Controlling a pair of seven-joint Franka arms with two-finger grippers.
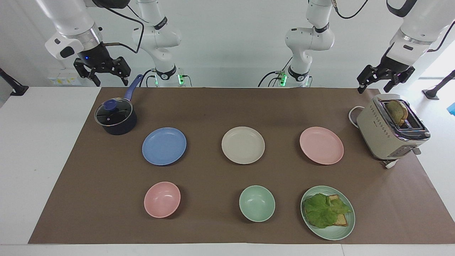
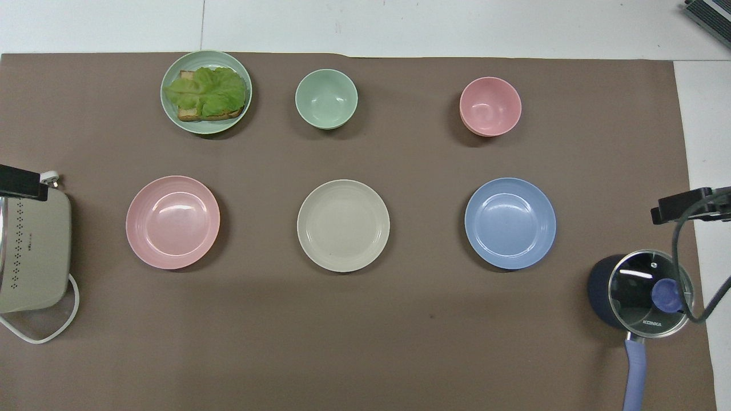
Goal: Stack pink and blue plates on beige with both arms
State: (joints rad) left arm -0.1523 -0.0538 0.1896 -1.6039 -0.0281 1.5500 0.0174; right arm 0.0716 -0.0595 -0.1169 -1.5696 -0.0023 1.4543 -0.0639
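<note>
Three equal flat plates lie in a row on the brown mat. The beige plate (image 1: pixel 243 145) (image 2: pixel 343 225) is in the middle. The pink plate (image 1: pixel 321 145) (image 2: pixel 172 222) lies beside it toward the left arm's end. The blue plate (image 1: pixel 164 146) (image 2: pixel 510 223) lies toward the right arm's end. All three are bare and apart from each other. My left gripper (image 1: pixel 382 80) (image 2: pixel 20 182) hangs open and empty in the air over the toaster's end of the table. My right gripper (image 1: pixel 106 76) (image 2: pixel 685 205) hangs open and empty over the saucepan's end of the table.
A lidded dark saucepan (image 1: pixel 116 119) stands near the blue plate. A cream toaster (image 1: pixel 391 128) with bread in it stands beside the pink plate. Farther from the robots sit a pink bowl (image 1: pixel 162 199), a mint bowl (image 1: pixel 256 203) and a mint plate (image 1: pixel 330 235) with lettuce toast.
</note>
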